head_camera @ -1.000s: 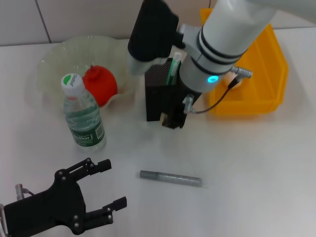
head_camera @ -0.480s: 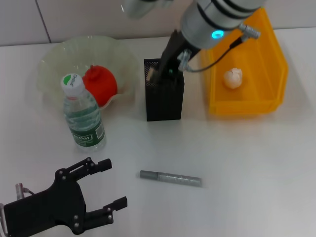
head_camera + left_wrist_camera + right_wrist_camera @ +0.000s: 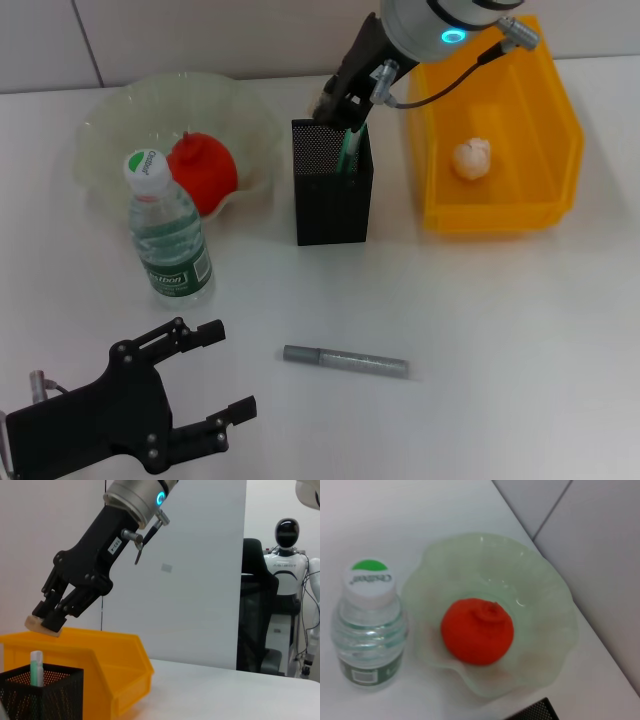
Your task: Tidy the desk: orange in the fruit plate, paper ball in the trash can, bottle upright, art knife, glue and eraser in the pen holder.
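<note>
A: While our right tool [image 3: 50,620] hangs clenched on the eraser [image 3: 42,625] above the pen holder [image 3: 333,190], what could we spoil?

B: We judge that the small beige block may clip the black mesh rim, or the upright mint-green art knife [image 3: 347,150]. It could then bounce onto the smooth white tabletop [image 3: 500,330] or into the yellow plastic trash can [image 3: 500,218].

A: And the rest?

B: 1 slim grey glue stick lies flat on the tabletop. Our left tool [image 3: 230,372] rests nearby, fingers spread.

Orange [image 3: 202,173] in fruit plate [image 3: 120,120], bottle [image 3: 168,232] before it, pen holder [image 3: 332,196] right, trash can [image 3: 500,170] farther right
</note>
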Robot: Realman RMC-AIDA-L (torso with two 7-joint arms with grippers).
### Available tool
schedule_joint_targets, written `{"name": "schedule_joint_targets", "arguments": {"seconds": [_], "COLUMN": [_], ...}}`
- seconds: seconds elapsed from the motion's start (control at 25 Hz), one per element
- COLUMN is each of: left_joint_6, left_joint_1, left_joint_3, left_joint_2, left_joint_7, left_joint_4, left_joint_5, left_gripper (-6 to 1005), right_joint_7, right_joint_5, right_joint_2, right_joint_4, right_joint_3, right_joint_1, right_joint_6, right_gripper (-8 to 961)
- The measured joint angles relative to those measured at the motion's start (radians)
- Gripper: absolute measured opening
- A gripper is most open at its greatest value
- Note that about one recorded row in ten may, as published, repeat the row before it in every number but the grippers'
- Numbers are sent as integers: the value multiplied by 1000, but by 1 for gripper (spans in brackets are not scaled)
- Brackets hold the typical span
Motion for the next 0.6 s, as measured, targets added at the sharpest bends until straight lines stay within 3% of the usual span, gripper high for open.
{"name": "schedule_joint_targets", "arguments": {"seconds": [0.6], "left_joint_6": [7], "left_joint_1": [0], "left_joint_3": [-1], "left_joint_2": [3], "left_joint_7": [-17], "left_joint_4": [2], "left_joint_5": [-1], "left_gripper": [802], "right_joint_7": [0], "right_joint_5": [-4], "right_joint_2": [4], "right_joint_4": [132], "right_joint_3": [-39], "right_joint_1": [-4], "right_joint_6": [112], "right_gripper": [307]}}
